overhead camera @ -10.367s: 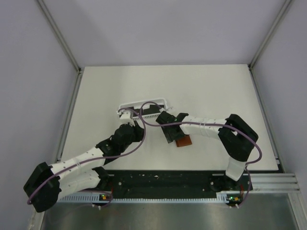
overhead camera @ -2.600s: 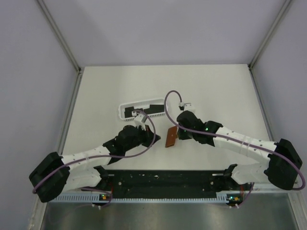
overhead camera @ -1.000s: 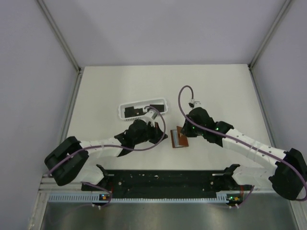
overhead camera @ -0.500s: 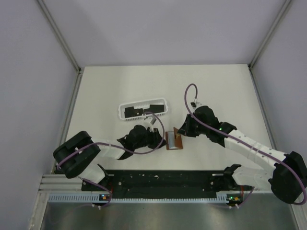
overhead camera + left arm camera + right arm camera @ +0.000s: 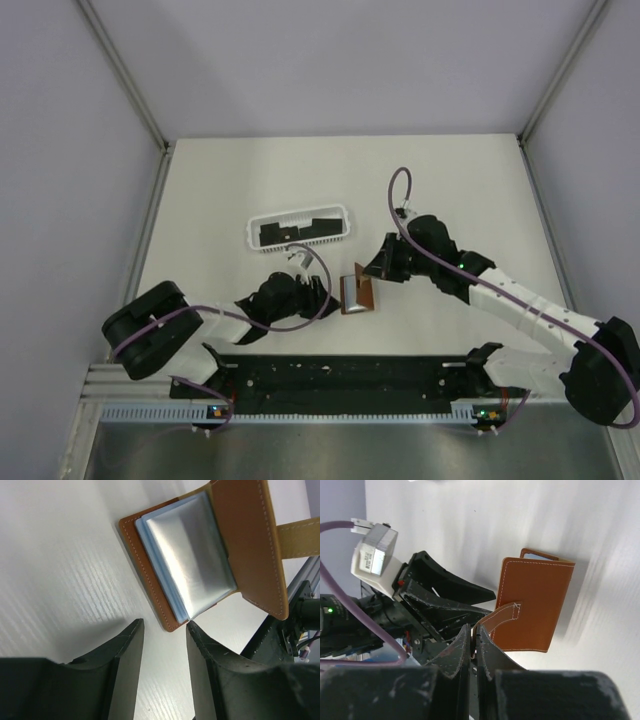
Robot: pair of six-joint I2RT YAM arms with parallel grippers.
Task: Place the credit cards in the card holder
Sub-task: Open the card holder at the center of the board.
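- A white slotted basket sat on the table toward the far left, with the black credit cards lying inside it, well apart from the holder.
- The left gripper was low over the table, its fingers spread with nothing between them. Their tips were just short of the near corner of the holder.
- The brown card holder lay open on the table between the two grippers. One cover was flat, the other was raised, and the bluish plastic sleeves showed.
- The right gripper was pressed together on the end of the holder's clasp strap, holding the raised cover.
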